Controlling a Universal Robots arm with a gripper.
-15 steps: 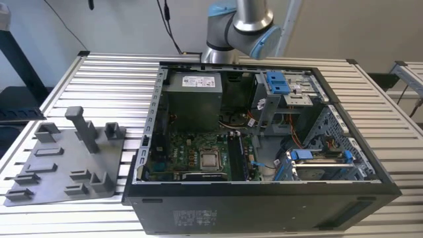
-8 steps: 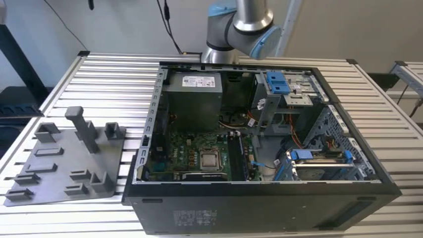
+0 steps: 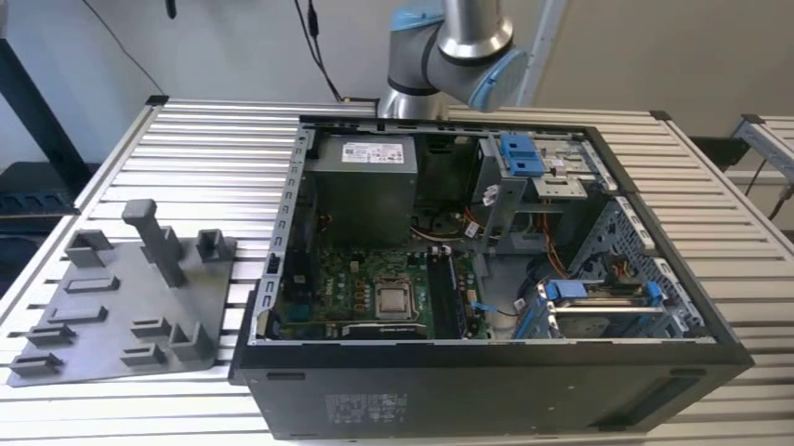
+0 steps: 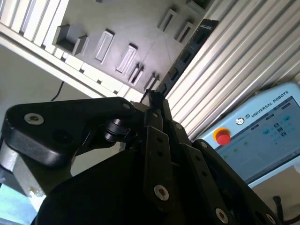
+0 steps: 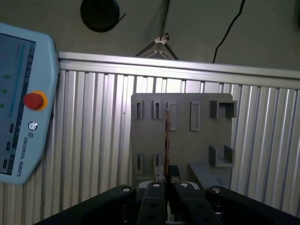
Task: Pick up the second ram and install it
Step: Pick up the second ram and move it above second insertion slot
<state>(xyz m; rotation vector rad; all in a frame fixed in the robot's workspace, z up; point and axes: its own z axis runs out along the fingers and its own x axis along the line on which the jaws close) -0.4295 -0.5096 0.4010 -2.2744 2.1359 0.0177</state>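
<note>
The second ram [image 5: 166, 136] shows edge-on in the first wrist view as a thin dark strip rising from between my fingertips, above the grey fixture plate [image 5: 183, 140]. My gripper [image 5: 167, 180] is shut on its lower end. In the second wrist view the ram [image 4: 185, 54] runs as a long dark strip away from the gripper [image 4: 154, 99], whose black linkages meet on it. The exterior view has the fixture plate [image 3: 125, 307] on the slatted table at its left and the open computer case [image 3: 496, 279] in the middle, with the black memory slots [image 3: 449, 293] beside the processor.
A teach pendant [image 5: 21, 108] with a red stop button lies on the slatted table beside the plate, also in the second wrist view [image 4: 253, 136]. Upright posts [image 3: 159, 242] stand on the plate. Drive cages with blue clips [image 3: 527, 158] fill the case's right side. The arm's joint [image 3: 453, 46] stands behind the case.
</note>
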